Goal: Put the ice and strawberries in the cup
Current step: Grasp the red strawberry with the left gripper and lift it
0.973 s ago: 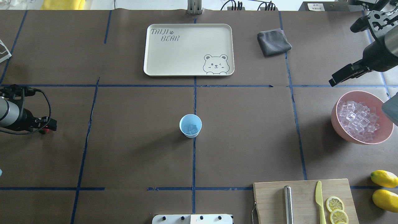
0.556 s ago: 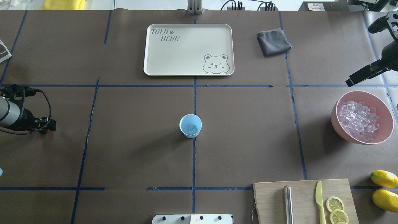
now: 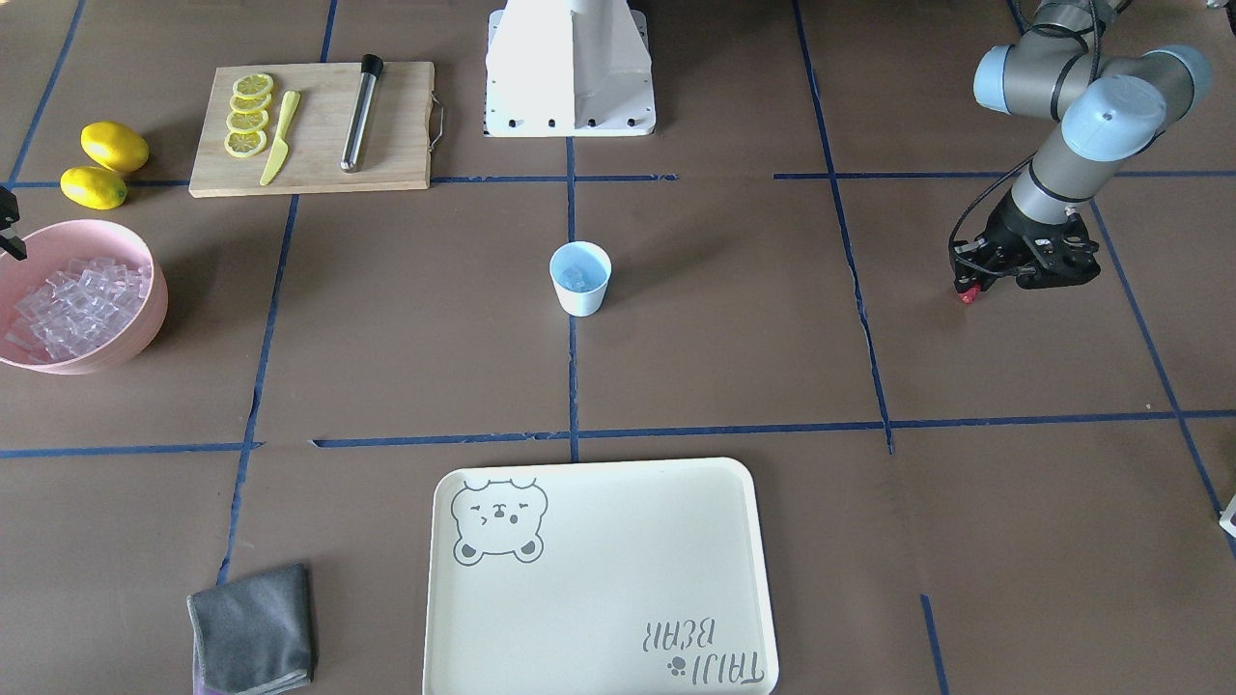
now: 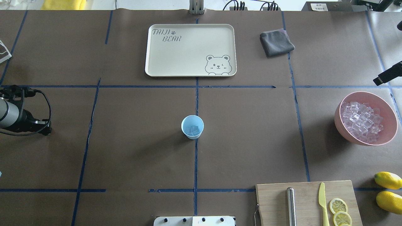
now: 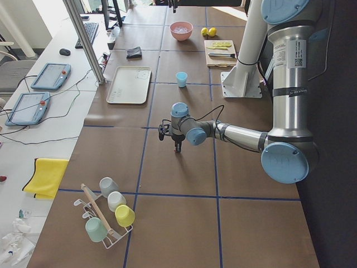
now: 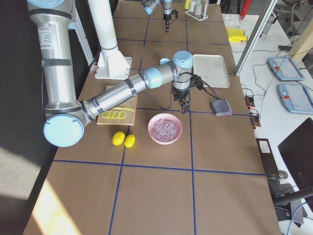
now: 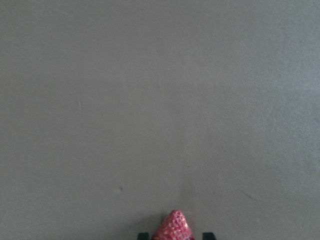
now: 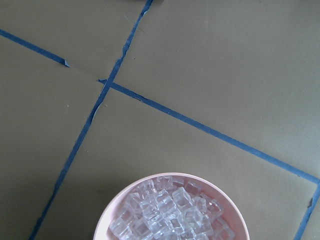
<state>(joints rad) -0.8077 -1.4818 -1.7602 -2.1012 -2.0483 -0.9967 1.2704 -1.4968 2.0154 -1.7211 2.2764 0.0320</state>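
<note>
1. The cup point(image 4: 192, 126) is standing upright at the middle of the table point(image 4: 251, 141), on a blue tape line point(image 4: 196, 103). It is sitting where it sat 1.0 s ago. A few cubes of ice point(image 4: 194, 130) are lying in its bottom.
2. The strawberry point(image 7: 172, 228) is not in the cup. It is lying between the left gripper's fingers, well apart from the cup toward the robot's left, on bare table.
3. Change, left side: 1.0 s and 0.6 s ago the overhead view was showing a red fleck at the left gripper's tip. The tip has since shifted a little and is now hiding it.
4. Change, right side: the right arm has been drawing off toward the overhead view's right edge. Only one dark finger is showing there now.
5. Left claw: the jaws are closing on the strawberry. In the wrist view a fingertip is showing on either side of the berry.
6. Right claw: the right gripper point(image 6: 184, 106) is hovering just beside the pink bowl point(image 4: 337, 116), on its far side. Its opening cannot be told.
7. The pink bowl is sitting near the table's right end, heaped with ice.
</note>
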